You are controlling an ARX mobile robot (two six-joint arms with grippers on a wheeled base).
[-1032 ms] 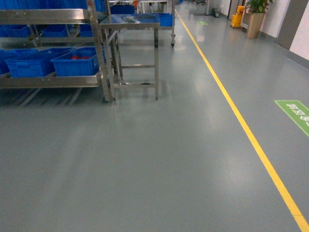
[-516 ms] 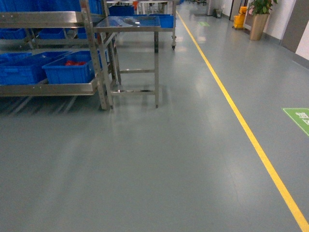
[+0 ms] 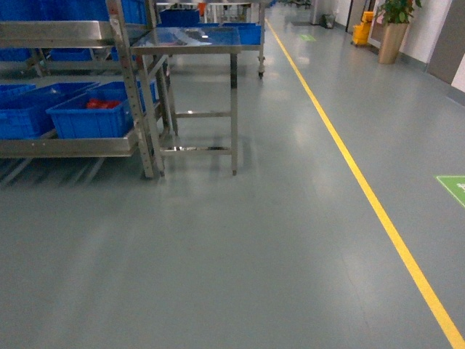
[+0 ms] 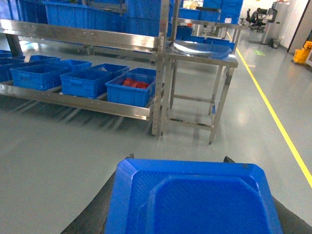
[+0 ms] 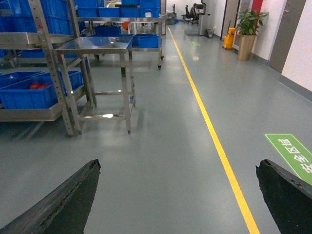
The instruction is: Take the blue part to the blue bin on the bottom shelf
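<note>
In the left wrist view my left gripper (image 4: 178, 159) is shut on the blue part (image 4: 195, 200), a bright blue squarish plastic piece with cut corners that fills the bottom of the view. Black fingers (image 4: 100, 204) show on either side of it. Ahead on the left, the bottom shelf (image 4: 97, 105) of a steel rack carries a row of blue bins (image 4: 87, 82); the rightmost bin (image 4: 130, 90) holds red things. I cannot tell which one is the task's blue bin. My right gripper (image 5: 178, 163) is open over bare floor. Neither gripper shows in the head view.
A steel table (image 3: 192, 43) stands right of the rack post (image 3: 138, 109). A yellow floor line (image 3: 363, 189) runs on the right, with a green floor mark (image 3: 454, 185) beyond it. More blue crates (image 4: 97, 14) fill the upper shelf. Grey floor lies between me and the rack.
In the head view the rack and table have slid left and lower, and look nearer. The green floor mark has moved toward the right edge.
</note>
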